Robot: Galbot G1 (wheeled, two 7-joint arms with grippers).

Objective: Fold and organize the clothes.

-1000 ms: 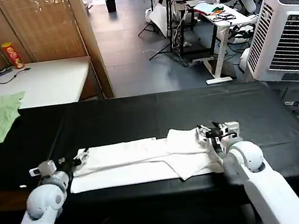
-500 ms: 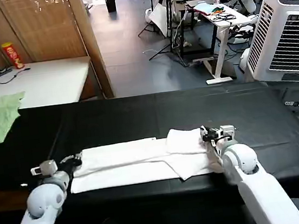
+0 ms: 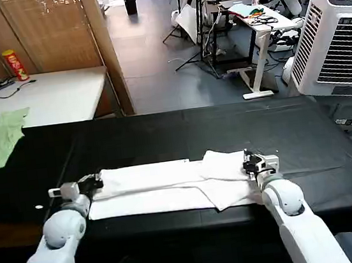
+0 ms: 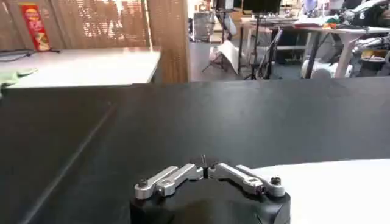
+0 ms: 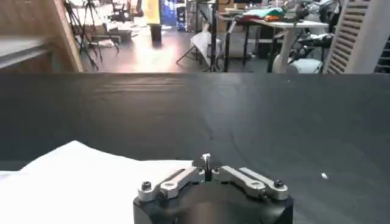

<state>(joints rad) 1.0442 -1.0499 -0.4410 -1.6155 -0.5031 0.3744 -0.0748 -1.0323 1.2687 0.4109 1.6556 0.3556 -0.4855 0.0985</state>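
The T-shirt (image 3: 170, 187) is lying as soft, matt white cloth, faintly creased, on a table (image 3: 182, 131) showing a smooth, matt black cover. The left end effector (image 4: 206, 175) and right end effector (image 5: 207, 171) are showing dull silvery metal links on black housings.

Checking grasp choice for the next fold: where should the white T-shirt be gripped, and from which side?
Probably at its two short ends. The white T-shirt lies as a long flat strip across the black table, the left gripper at its left end and the right gripper by the bunched right end. Come in low from the robot's near edge, pinching each end's corner.
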